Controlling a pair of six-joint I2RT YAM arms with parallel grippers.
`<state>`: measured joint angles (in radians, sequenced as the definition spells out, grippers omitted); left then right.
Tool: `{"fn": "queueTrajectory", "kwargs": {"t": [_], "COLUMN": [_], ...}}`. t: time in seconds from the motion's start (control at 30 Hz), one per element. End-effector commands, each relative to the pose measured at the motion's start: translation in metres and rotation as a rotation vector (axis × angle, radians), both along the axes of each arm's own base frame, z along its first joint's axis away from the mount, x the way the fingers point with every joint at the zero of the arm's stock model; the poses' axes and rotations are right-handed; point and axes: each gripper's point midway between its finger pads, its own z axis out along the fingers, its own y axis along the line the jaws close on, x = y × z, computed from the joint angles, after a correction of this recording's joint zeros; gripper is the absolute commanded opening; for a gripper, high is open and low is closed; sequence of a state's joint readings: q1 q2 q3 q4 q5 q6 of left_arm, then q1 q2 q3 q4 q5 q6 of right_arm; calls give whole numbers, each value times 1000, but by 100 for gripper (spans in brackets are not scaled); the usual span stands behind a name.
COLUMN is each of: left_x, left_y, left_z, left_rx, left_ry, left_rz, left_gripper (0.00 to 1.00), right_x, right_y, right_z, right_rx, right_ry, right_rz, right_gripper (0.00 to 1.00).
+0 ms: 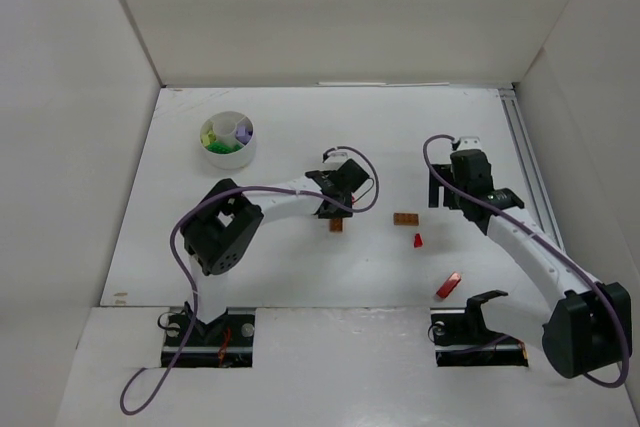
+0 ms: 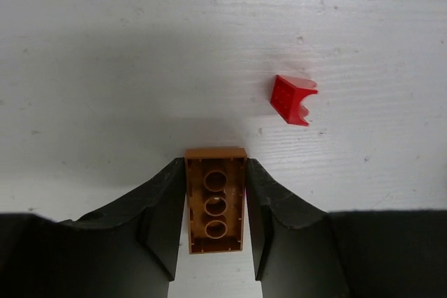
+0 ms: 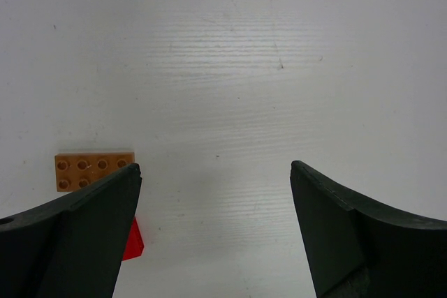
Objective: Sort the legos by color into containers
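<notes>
The left gripper (image 2: 215, 172) is clenched on an orange-brown brick (image 2: 215, 204). Its two dark fingers (image 2: 160, 218) press the brick's long sides. The brick lies lengthwise between them with its hollow underside facing the wrist camera, and its far end pokes just past the fingertips. Beyond the tips and off to the right, well clear of them, a red arched piece (image 2: 293, 99) rests on the white table (image 2: 105, 47).

The right gripper (image 3: 213, 172) stands released, its fingers (image 3: 91, 228) spread wide with only bare tabletop between them. Just outside the left-hand finger in that view lies a flat orange-brown plate (image 3: 94, 171), studs up, its near edge partly hidden by the fingertip. A red wedge (image 3: 134, 242) peeks out beside the inner edge of the same finger, closer to the wrist.

From above, a longer red brick (image 1: 448, 285) lies nearer the arm bases, apart from both grippers. The round white dish (image 1: 232, 159) sits far out past the left gripper toward the back left. Green, lime-yellow and pale purple pieces already lie in its compartments, though which compartment holds which colour is too small to tell.
</notes>
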<state>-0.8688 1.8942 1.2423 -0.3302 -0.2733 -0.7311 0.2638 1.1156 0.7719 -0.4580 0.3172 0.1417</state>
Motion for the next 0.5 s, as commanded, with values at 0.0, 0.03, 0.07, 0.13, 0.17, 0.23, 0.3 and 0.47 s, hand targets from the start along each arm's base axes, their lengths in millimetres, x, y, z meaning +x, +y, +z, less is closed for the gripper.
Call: {"fn": "queueTrajectory", "kwargs": {"t": [0.0, 0.03, 0.07, 0.13, 0.17, 0.23, 0.3, 0.47], "left_x": [1, 2, 5, 20, 27, 50, 70, 125], "left_y": [24, 28, 29, 39, 44, 69, 84, 162], "left_z": [9, 9, 20, 37, 50, 73, 104, 166], "left_rx": [85, 107, 93, 80, 63, 76, 53, 81], "left_ry": [-18, -27, -53, -101, -132, -214, -294, -508], "left_rz": [100, 108, 115, 163, 186, 275, 338, 583], "left_gripper": [19, 19, 19, 18, 18, 18, 18, 18], "right_x": [11, 9, 11, 11, 13, 15, 15, 21], "right_y": [0, -1, 1, -2, 1, 3, 3, 4], "right_z": [18, 14, 15, 15, 17, 18, 18, 24], "right_rx": [17, 15, 17, 17, 27, 28, 29, 36], "right_ry": [-89, -81, -88, -89, -97, -105, -105, -139], "right_rz": [4, 4, 16, 7, 16, 31, 31, 31], "right_gripper": [92, 92, 92, 92, 92, 92, 92, 92]}}
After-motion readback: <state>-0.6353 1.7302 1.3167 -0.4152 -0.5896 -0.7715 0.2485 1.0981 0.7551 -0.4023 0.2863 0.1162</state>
